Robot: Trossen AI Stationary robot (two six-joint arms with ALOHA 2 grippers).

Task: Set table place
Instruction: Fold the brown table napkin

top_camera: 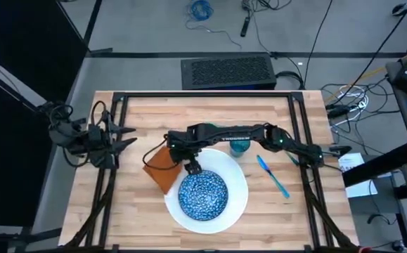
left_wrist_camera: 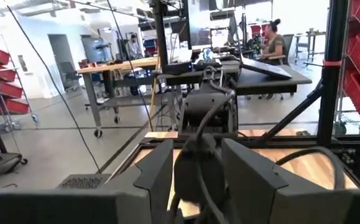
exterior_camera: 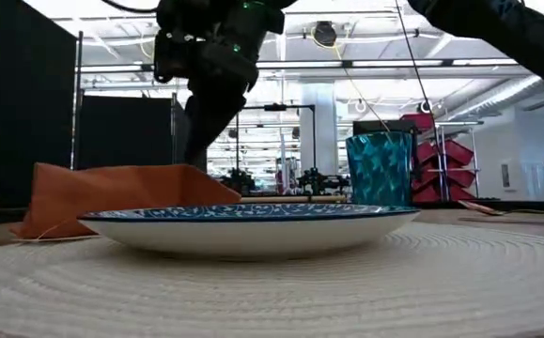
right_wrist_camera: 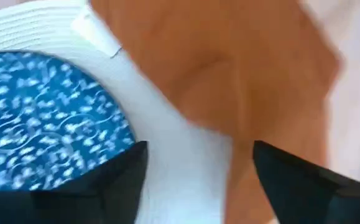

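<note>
A large white round placemat (top_camera: 237,200) lies on the table (top_camera: 140,218) with a blue speckled bowl (top_camera: 203,195) in its middle. An orange-brown napkin (top_camera: 161,167) lies at the placemat's far-left side, its edge over the placemat's rim (right_wrist_camera: 186,143). A teal cup (top_camera: 240,145) stands beyond the placemat, and teal-blue cutlery (top_camera: 273,177) lies to its right. My right gripper (right_wrist_camera: 198,168) hangs open above the placemat's far-left rim, next to the napkin, touching nothing. My left gripper (top_camera: 122,137) waits open at the table's left edge.
A black frame (top_camera: 210,95) runs around the table's far and side edges. The right arm (top_camera: 259,133) stretches over the table's far half, above the cup. Bare wood shows at the near left and near right corners.
</note>
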